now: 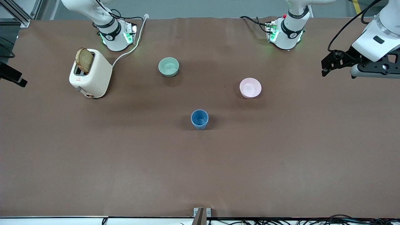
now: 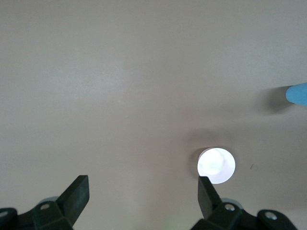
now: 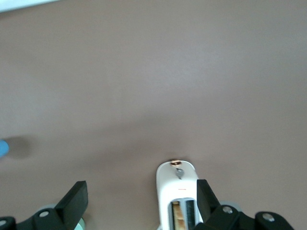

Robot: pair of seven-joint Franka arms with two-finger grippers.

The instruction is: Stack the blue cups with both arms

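Note:
The blue cups (image 1: 199, 119) stand together as one stack in the middle of the table, one nested in the other, with a double rim showing. A blue edge of the stack also shows in the left wrist view (image 2: 298, 94) and the right wrist view (image 3: 3, 147). My left gripper (image 1: 325, 69) hangs open and empty in the air over the left arm's end of the table, well away from the stack; its fingers (image 2: 76, 191) are wide apart. My right gripper (image 3: 141, 191) is open and empty, high over the toaster, and partly out of the front view.
A white toaster (image 1: 92, 74) with a slice of bread stands toward the right arm's end, its cord running to the base. A pale green bowl (image 1: 168, 67) and a pink bowl (image 1: 250, 87) sit farther from the front camera than the stack. My right gripper (image 1: 12, 76) juts in at the table's edge.

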